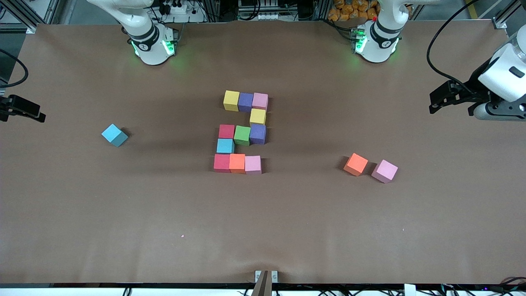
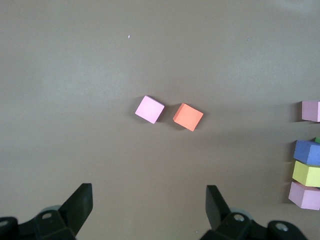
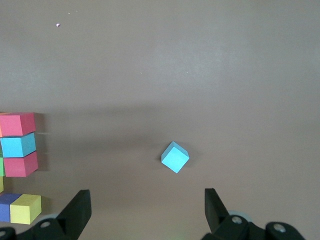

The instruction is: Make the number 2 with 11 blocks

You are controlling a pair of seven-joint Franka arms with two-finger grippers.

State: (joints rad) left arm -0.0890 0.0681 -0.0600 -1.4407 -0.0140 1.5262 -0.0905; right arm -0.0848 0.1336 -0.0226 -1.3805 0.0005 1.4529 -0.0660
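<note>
The number 2 lies mid-table, built of several blocks: yellow, purple and pink in the row farthest from the camera, and red, orange and pink in the nearest row. Three loose blocks lie apart from it. A light blue block sits toward the right arm's end. An orange block and a pink block sit side by side toward the left arm's end. My left gripper hangs open and empty over the left arm's end. My right gripper hangs open and empty over the right arm's end.
Brown paper covers the whole table. The arm bases stand along the edge farthest from the camera. A small bracket sits at the nearest edge. Part of the digit shows at the edge of both wrist views.
</note>
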